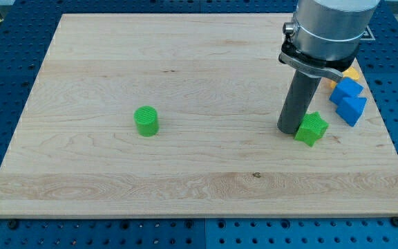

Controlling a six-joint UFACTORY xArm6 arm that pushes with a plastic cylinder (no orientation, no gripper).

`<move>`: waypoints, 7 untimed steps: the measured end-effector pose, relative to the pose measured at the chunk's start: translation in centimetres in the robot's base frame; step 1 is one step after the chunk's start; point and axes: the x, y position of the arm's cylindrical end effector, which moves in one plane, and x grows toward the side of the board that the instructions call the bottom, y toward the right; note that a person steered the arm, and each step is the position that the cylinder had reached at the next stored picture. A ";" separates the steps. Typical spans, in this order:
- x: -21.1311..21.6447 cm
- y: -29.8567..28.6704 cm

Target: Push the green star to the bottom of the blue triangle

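Touching my tip [288,130]: green star [311,128], view's right.

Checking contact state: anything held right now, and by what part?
Nothing held; the arm ends in a rod. My tip sits against the left side of the green star, which lies below-left of the blue triangle.

Pale wooden board [185,104]: visible grain, matt, smooth, on a blue perforated metal-looking table [5,76]. Green plastic star block [311,128] w/ ribbed, matt faces; left of it, green plastic cylinder block [146,121], same finish. Dark matt rod, my tip [287,131] touching the star; collar above is satin grey metal.
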 end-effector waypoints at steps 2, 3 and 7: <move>0.0 0.2; 0.2 1.6; 1.3 6.6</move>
